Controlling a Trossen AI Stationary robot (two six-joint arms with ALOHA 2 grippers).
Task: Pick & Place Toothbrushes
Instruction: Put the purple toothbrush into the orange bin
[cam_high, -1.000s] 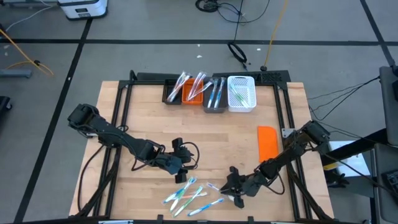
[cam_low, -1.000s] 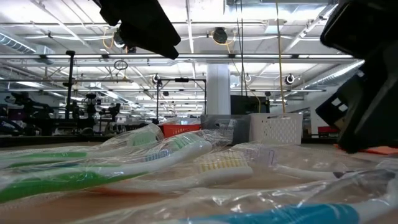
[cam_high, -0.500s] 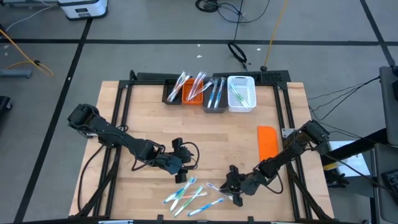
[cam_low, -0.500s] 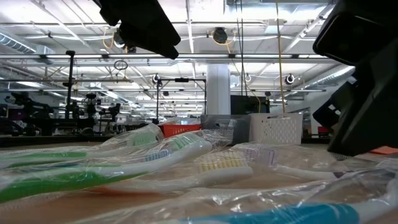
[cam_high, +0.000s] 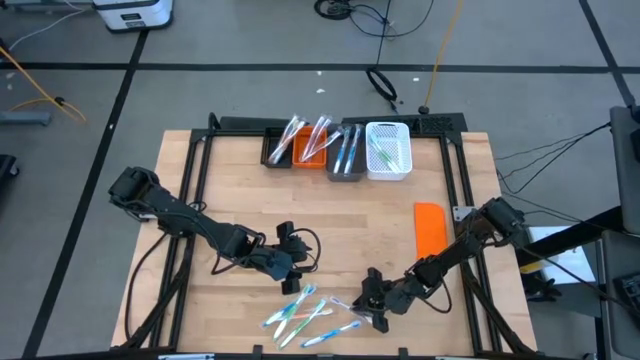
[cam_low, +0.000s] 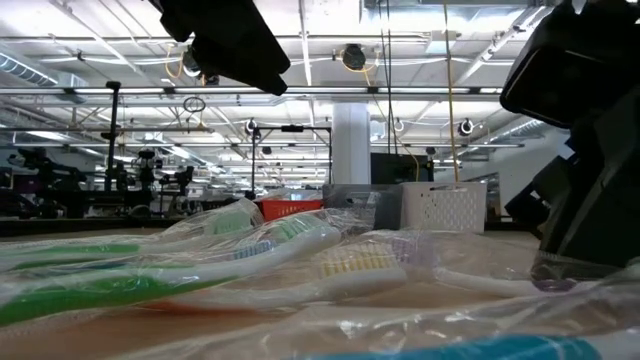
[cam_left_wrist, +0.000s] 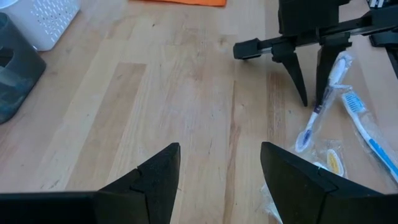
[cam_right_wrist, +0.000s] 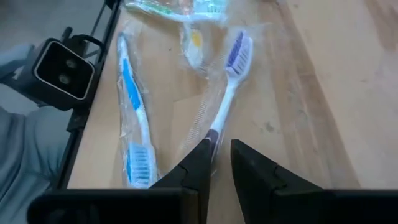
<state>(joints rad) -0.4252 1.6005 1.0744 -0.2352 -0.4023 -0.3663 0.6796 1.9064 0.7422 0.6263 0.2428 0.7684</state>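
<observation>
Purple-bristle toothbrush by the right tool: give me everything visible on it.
The purple toothbrush has a white, slim plastic handle, a purple bristle head and a dark band near the middle, and is sealed in a clear wrapper. It lies flat on the wooden table at the near edge, beside a blue toothbrush. The right tool straddles its middle, fingers narrowly apart; I cannot tell if it is gripped.

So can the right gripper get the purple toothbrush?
Probably yes. The right gripper sits right at the middle of the purple toothbrush, its fingers nearly closed around it, with nothing between them. The blue toothbrush lies clear beside it.
</observation>
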